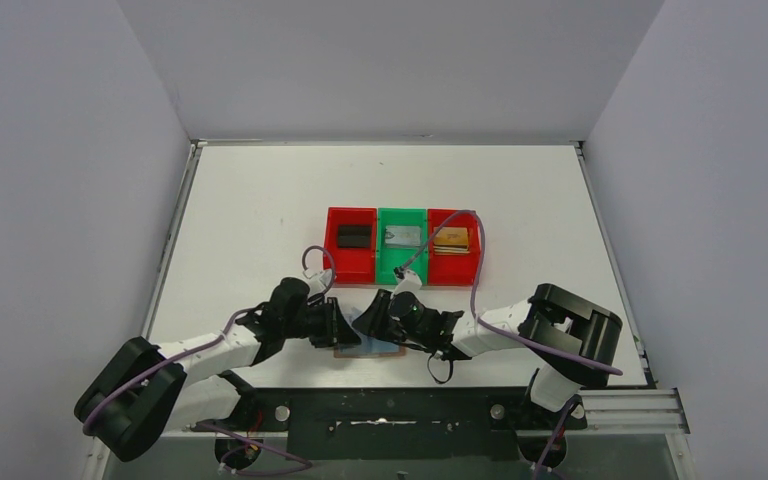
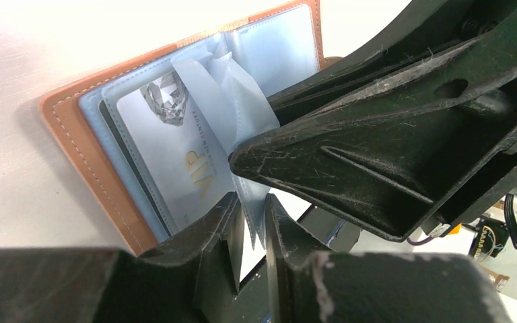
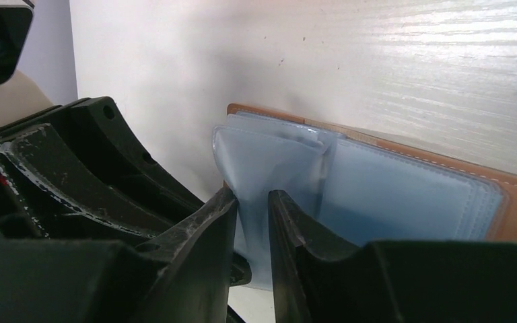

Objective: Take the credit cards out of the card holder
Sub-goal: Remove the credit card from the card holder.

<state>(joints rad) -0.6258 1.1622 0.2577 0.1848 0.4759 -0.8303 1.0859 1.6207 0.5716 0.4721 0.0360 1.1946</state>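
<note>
The card holder (image 1: 370, 347) lies open near the table's front edge, tan-brown outside with a grey-blue lining (image 3: 404, 195). A pale silver-blue credit card (image 2: 175, 151) marked VIP sits in its left slot. My left gripper (image 2: 254, 202) is shut on the lower corner of a clear plastic sleeve leaf (image 2: 232, 101) that stands up from the spine. From the other side, my right gripper (image 3: 252, 196) is shut on a blue sleeve leaf (image 3: 269, 158). In the top view both grippers, left (image 1: 345, 325) and right (image 1: 385, 318), meet over the holder and hide most of it.
Three bins stand in a row behind the holder: a red bin (image 1: 336, 243) with a black card (image 1: 353, 235), a green bin (image 1: 384, 262) with a silver-grey card (image 1: 401, 236), and a red bin (image 1: 478, 245) with a gold card (image 1: 451, 239). Purple cables loop over both arms.
</note>
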